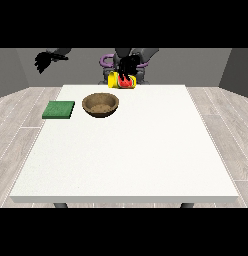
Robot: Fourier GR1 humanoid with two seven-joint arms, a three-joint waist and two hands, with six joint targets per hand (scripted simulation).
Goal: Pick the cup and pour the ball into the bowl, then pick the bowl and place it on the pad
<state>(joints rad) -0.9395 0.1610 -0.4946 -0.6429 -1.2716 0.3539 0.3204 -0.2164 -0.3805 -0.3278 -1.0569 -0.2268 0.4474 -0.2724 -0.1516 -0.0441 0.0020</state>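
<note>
A yellow cup (115, 80) with red marks lies tipped on its side in the air above the table's far edge, its mouth towards the view's left. A black hand (128, 65) is curled round it from above. The brown bowl (100, 105) stands on the table just below and left of the cup. I see no ball. A green pad (59, 110) lies flat left of the bowl. The hand at the view's left (44, 60) hangs raised off the table's far left side, fingers relaxed, holding nothing.
The white table (136, 150) spreads wide in front of the bowl and pad. The robot's body (127, 55) stands behind the far edge. Grey wood floor surrounds the table.
</note>
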